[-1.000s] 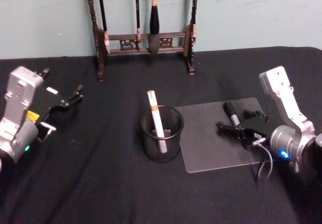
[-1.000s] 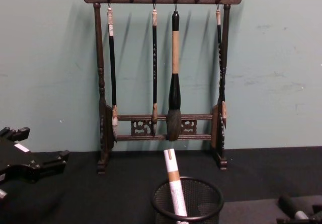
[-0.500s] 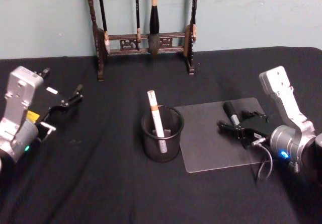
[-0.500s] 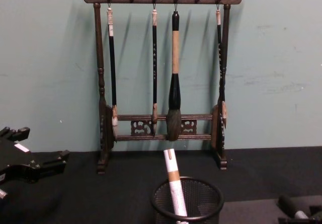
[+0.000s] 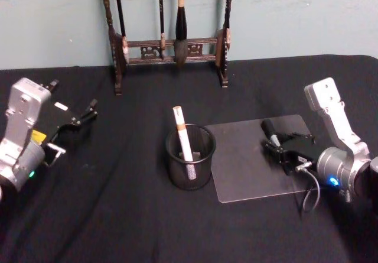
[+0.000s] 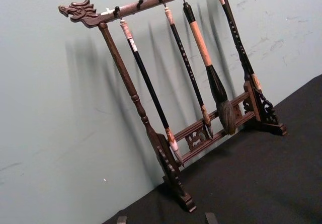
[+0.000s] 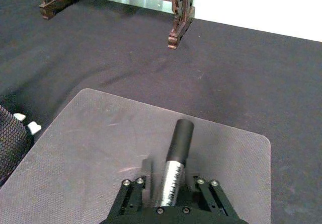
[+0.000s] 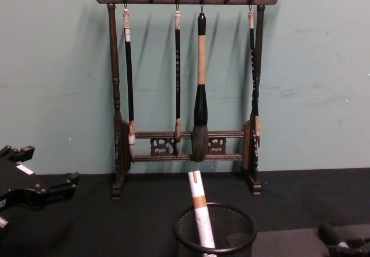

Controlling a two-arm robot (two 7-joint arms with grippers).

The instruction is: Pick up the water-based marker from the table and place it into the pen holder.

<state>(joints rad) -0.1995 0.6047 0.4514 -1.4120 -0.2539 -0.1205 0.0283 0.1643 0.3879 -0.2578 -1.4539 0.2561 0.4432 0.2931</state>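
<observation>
Right gripper point(image 5: 282, 146) astride marker point(image 7: 177, 158), grip unclear.

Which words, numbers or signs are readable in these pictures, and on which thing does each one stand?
No text can be read anywhere.
Marker, lying between the open fingers of the right gripper: dark print on the silver barrel, too blurred to read.
White pen in the holder: grey marks low on the barrel, too small to read.
White label on the left gripper: no legible characters.
</observation>
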